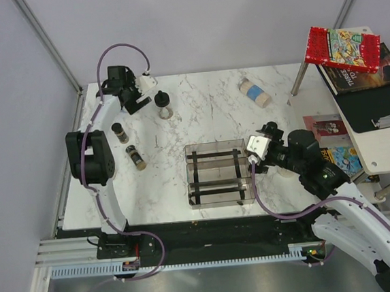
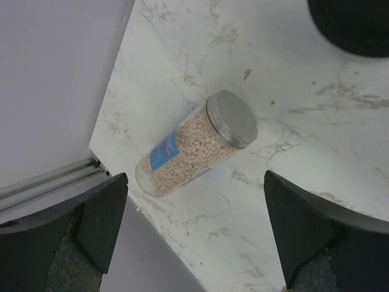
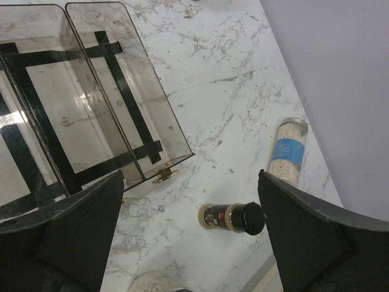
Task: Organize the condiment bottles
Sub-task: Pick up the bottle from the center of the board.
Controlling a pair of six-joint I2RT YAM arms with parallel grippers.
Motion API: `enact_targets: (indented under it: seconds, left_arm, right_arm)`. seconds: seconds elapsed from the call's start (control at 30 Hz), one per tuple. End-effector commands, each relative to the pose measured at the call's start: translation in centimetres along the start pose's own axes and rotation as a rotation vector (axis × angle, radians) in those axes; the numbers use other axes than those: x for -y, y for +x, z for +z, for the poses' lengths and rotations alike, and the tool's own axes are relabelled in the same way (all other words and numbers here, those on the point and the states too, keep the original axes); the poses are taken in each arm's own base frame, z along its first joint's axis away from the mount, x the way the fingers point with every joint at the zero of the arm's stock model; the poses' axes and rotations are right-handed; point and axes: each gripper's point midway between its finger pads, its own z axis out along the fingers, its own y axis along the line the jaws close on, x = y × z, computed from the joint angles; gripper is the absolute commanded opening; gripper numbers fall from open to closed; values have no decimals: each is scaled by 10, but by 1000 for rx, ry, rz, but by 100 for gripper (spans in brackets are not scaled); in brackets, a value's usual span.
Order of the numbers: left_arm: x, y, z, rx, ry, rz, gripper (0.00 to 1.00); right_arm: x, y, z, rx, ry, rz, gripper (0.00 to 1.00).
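Marble table point(image 1: 206, 118), catalogued from the arm bases outward. All places were taken from the clear rack point(image 1: 219, 173) with black bars.

1. Right gripper point(image 3: 191, 176): recorded just right of the rack, level with its far compartment. Its jaws were spread wide and gripped nothing.
2. Pale-filled container point(image 3: 151, 281): noted right of the rack, under the right arm. It was cut off by the frame edge, so its kind could not be told.
3. Lying brown spice bottle point(image 1: 136, 157): found on its side left of the rack, well apart from it.
4. Upright dark-capped bottle point(image 1: 120, 131): found standing farther left of the rack, just beyond item 3.
5. Black-capped spice bottle point(image 3: 233, 218): found upright just beyond the rack's far right corner, not touching it.
6. Wide black-lidded jar point(image 1: 163, 102): found upright beyond the rack's far left corner.
7. Beige-filled bottle point(image 1: 254, 91) with blue label and silver cap: found on its side beyond the rack's far right corner, near the table's far edge.
8. Second beige-filled bottle point(image 2: 194, 143): found on its side at the table's far left corner, farthest from the rack. Its silver cap was turned toward the wide black-lidded jar.
9. Left gripper point(image 2: 196, 176): recorded above item 8. Its jaws were spread wide to either side of the bottle and were not touching it.
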Motion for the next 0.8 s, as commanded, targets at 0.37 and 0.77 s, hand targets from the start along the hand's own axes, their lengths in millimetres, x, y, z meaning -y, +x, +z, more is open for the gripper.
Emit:
enact_targets:
  seconds: [0.37,0.77]
  left_arm:
    - [-17,47,34,-246,54,368,100]
    - [-3,53,64,-187,151,375,99]
  right_arm:
    - [-9,1,16,15,-37,-44,98]
    - [-8,7,18,-7,-28,-46,98]
